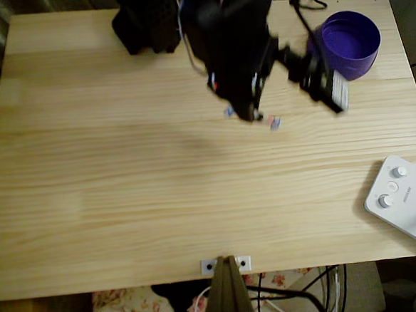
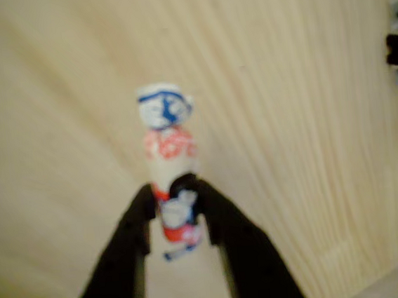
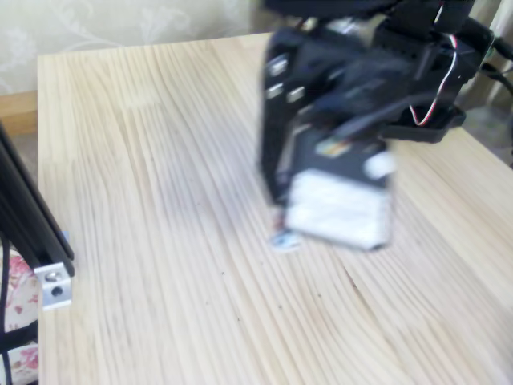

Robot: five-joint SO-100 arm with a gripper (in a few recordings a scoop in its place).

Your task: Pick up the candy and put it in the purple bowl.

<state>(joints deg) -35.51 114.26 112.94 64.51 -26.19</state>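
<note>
Pale pine table point(image 1: 126, 204) seen from overhead, with the purple bowl point(image 1: 349, 44) up in the top right corner and a white box with knobs point(image 1: 405, 203) at the right edge. The black gripper point(image 1: 251, 114) is mid-table with the candy point(image 1: 273, 123) poking out either side of it, well apart from the bowl.

Wrist view: both fingers point(image 2: 128, 251) pinched on the candy point(image 2: 171, 166), lower half clamped, blue-printed end sticking out past the tips.

Fixed view's blurry, with the gripper point(image 3: 280, 216) low over the wood and a bit of wrapper below it.
</note>
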